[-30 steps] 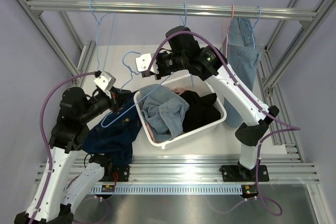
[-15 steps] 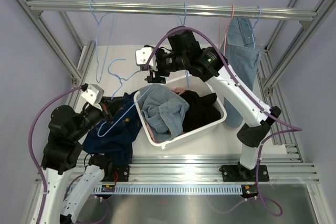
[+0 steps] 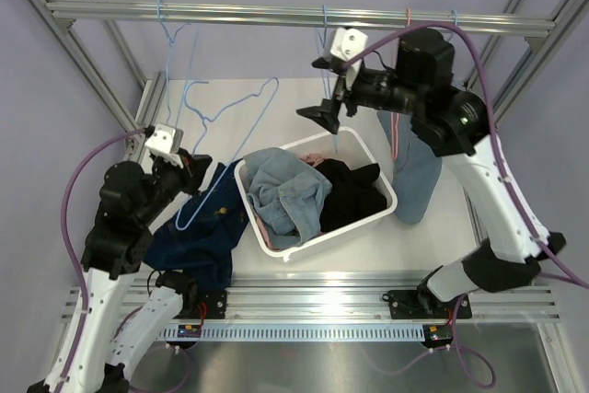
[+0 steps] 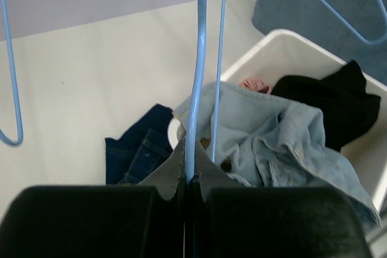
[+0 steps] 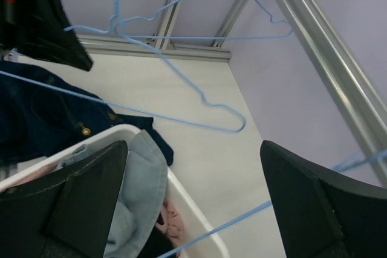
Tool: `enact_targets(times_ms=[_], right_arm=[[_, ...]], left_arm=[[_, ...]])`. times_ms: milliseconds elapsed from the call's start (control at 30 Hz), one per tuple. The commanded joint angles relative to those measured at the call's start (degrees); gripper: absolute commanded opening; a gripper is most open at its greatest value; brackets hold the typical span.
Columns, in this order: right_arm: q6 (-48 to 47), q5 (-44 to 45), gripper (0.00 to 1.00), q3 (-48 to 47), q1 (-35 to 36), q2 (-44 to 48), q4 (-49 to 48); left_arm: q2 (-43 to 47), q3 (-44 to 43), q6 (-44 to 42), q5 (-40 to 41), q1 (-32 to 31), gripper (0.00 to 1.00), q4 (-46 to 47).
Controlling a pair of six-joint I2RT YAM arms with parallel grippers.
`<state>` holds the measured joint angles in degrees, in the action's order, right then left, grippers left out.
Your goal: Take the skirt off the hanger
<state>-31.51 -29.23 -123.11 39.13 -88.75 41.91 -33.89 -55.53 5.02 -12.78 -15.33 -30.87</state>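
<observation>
Both grippers are in view. Left gripper (image 4: 188,187) is clenched on the wire of the blue hanger (image 4: 196,70), with the fingers pinched tight and the wire running straight up out of the jaws. Right gripper (image 3: 324,109) is released, with the jaws spread wide and nothing between them, and it hangs high over the far side of the white bin (image 4: 290,43). The hanger frame shows as bare wire, tilted from the left gripper up toward the far edge. Its low tip overlaps the skirt (image 3: 198,241) in the top view; I can't tell if it touches the skirt. The skirt is dark denim, lying crumpled flat on the bench at the near-left, between the left edge and the bin and just beside the bin's left wall. The bin sits mid-bench and holds a light denim garment (image 3: 290,195) on its left side and a black garment (image 3: 354,195) on its right. Jeans (image 3: 414,135) hang from the overhead rail (image 3: 276,16) toward the right edge. More blue hangers hang on the same rail.
</observation>
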Motion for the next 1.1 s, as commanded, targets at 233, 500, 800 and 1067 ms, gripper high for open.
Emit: enact_targets(times_ms=[233,500,800,1067], right_arm=[[11.21,-10.22,0.99,44.07,-15.20,28.62,-13.69],[15.33,-23.76,0.99,63.68,-32.44,40.05,-21.86],[17.18,-29.65,0.99,67.47,-38.17,41.73,-23.81],[16.48,-30.27,0.99,67.74,-38.61,41.38,-23.45]], left_arm=[[-18.13,-15.30,5.35,9.26,-0.05,0.00,13.29],[-29.12,-22.16,6.67,9.17,-0.14,0.00,16.46],[-38.26,-28.76,7.46,10.40,-0.14,0.00,16.55],[-42.66,-29.55,7.11,10.14,-0.05,0.00,14.00]])
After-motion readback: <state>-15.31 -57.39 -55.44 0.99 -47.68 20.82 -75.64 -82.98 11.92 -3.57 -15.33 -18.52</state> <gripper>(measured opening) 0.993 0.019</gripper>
